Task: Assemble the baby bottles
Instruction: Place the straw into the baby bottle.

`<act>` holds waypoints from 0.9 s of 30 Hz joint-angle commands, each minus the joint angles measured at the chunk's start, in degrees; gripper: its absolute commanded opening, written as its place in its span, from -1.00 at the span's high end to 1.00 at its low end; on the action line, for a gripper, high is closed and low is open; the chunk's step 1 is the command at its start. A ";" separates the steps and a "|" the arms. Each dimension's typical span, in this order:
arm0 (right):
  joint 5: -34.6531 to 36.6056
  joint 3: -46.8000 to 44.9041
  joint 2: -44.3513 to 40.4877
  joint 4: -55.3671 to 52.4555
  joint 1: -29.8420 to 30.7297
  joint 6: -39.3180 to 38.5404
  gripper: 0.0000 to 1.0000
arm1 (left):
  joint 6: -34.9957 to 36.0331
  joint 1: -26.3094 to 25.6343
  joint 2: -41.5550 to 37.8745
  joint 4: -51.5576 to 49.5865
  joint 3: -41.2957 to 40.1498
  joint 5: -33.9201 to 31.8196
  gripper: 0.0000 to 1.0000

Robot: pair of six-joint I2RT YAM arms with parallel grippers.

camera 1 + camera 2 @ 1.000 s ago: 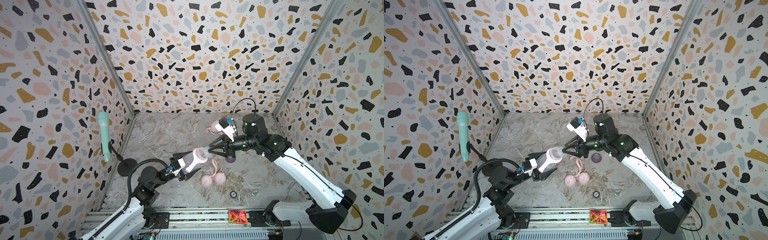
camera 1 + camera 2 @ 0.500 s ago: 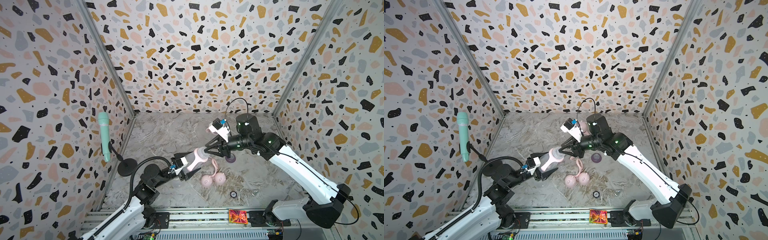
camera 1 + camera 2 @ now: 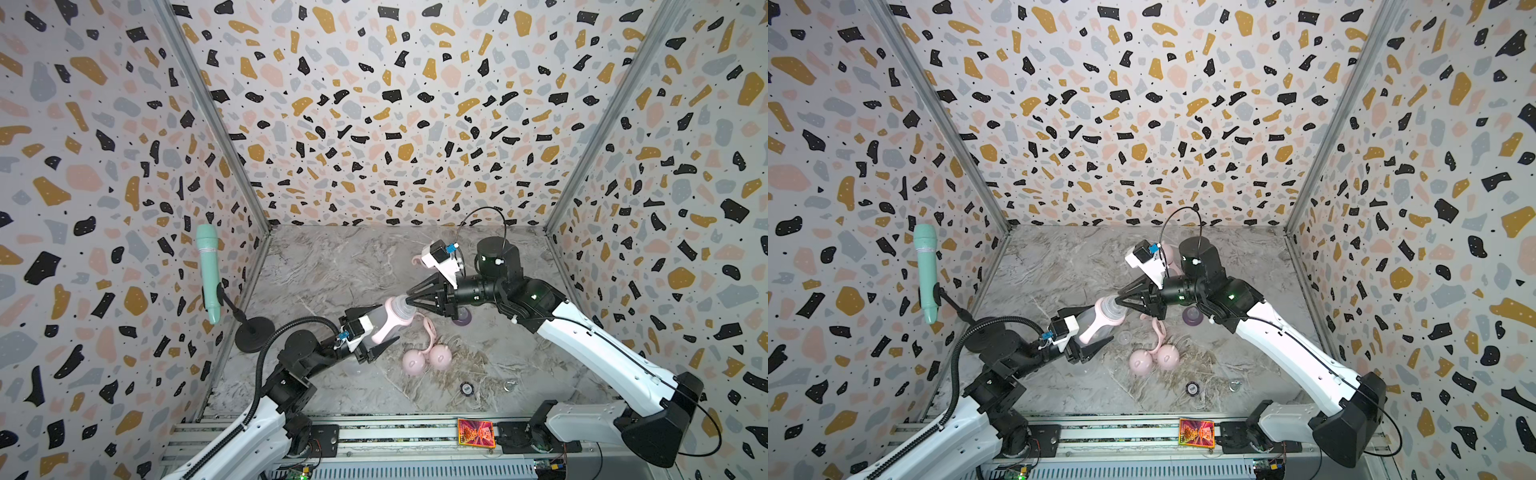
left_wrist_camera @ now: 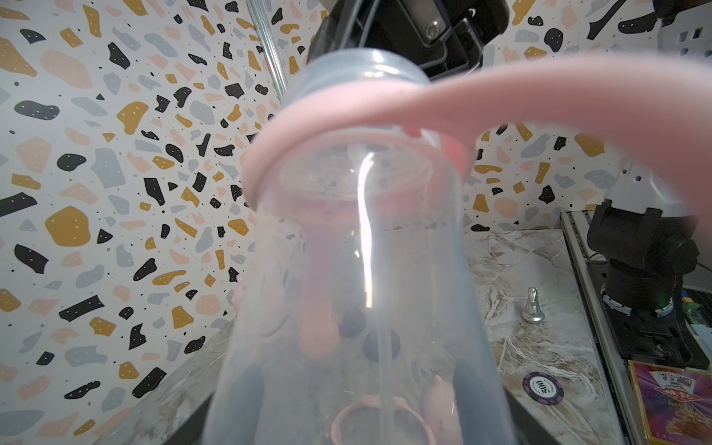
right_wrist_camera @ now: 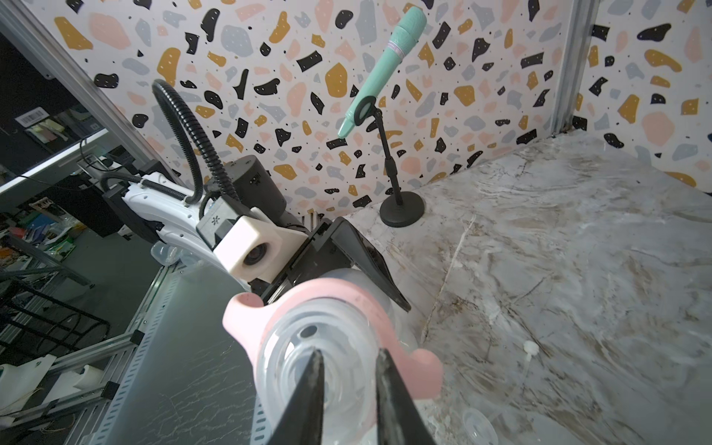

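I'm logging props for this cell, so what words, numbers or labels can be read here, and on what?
"500": on the round purple-and-black poker chip lying on the marbled tabletop.
Too blurred to read: the printed characters on the red-and-yellow playing-card box.
Too small to read: the white barcode sticker in the background.
No print can be made out on the clear plastic baby bottle.

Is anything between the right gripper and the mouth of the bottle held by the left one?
Yes, the clear teat: the tips of the right gripper are at the mouth of the bottle; the loose pink caps lie on the table below.
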 commanded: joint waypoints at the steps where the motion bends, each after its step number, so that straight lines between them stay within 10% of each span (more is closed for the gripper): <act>1: -8.83 -4.69 0.67 3.83 2.49 3.80 0.53 | 0.66 -0.72 -1.52 8.69 1.63 0.57 0.50; 9: -8.58 -7.35 -0.63 7.22 2.72 5.66 0.44 | -0.11 -0.72 -2.64 9.15 1.72 0.28 0.50; 14: -3.31 -4.61 -2.16 2.21 2.01 3.07 -0.04 | -0.19 -0.72 -2.94 8.41 1.28 -0.99 0.50; 27: -4.27 2.89 -3.71 -1.98 -4.61 1.69 -0.55 | -0.96 -0.72 -3.71 7.81 0.26 -3.63 0.55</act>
